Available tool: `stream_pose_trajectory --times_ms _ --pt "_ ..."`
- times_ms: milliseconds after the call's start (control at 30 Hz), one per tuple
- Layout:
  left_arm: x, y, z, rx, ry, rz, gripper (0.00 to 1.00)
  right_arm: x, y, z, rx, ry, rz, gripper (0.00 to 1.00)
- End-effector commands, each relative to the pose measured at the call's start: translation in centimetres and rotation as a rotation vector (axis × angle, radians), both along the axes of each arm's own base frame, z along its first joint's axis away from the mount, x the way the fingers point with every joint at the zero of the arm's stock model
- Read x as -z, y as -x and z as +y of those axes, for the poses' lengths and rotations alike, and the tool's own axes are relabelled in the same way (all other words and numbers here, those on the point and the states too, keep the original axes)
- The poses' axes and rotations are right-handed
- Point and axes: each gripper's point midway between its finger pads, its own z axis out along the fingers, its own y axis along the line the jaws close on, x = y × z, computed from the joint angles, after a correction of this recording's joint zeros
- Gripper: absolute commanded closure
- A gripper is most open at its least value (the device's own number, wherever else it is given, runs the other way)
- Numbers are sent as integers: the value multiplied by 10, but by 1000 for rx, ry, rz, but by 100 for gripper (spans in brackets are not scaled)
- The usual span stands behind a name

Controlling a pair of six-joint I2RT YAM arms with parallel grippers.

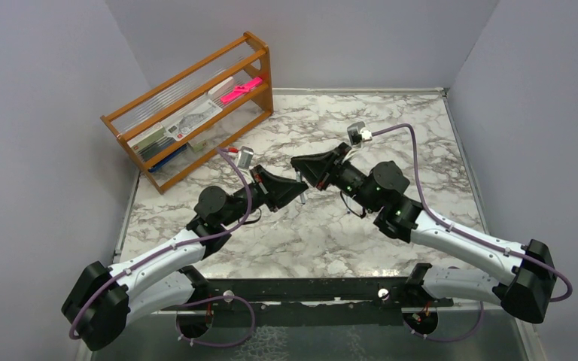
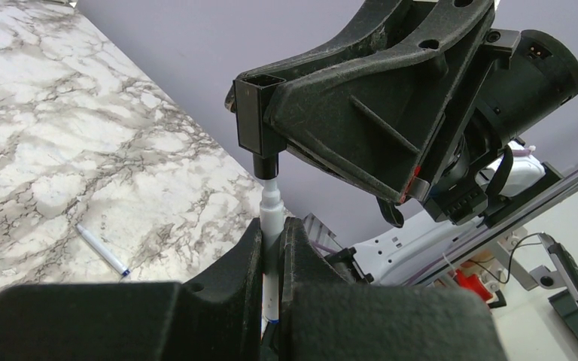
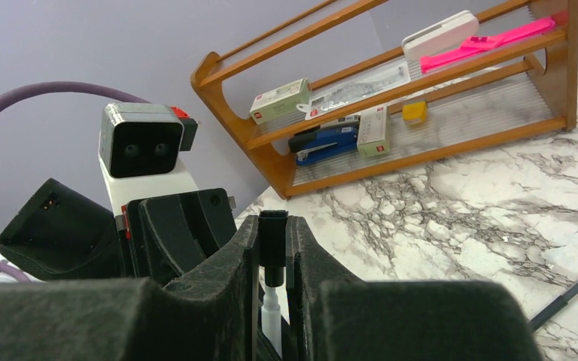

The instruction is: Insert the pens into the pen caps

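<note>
My left gripper (image 2: 273,226) is shut on a white pen (image 2: 272,207) that stands upright between its fingers, tip up. My right gripper (image 3: 272,224) is shut on a black pen cap (image 3: 272,237) directly above it. In the left wrist view the pen's narrow tip meets the open end of the cap (image 2: 265,164). In the right wrist view the white pen (image 3: 272,316) rises into the cap from below. In the top view both grippers meet above the table's middle, the left gripper (image 1: 295,188) under the right gripper (image 1: 302,169).
Another white pen with a blue end (image 2: 101,250) lies on the marble table. A black pen (image 3: 561,303) lies at the right. A wooden shelf (image 1: 196,105) with stationery and a flat pink object (image 1: 241,89) stands at the back left.
</note>
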Motion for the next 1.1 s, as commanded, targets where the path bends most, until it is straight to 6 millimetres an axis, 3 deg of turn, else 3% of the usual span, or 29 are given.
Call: stream_pose_trajectory --times_ms 0,267,1067 --pt "-21 -2 4 -33 48 -56 100 4 8 -2 -26 4 -1 99" --pt "-15 -8 1 -44 36 -35 100 3 12 -5 -33 -6 5 99" --pt "-18 -9 1 -49 37 -43 100 34 10 -4 -25 52 51 99"
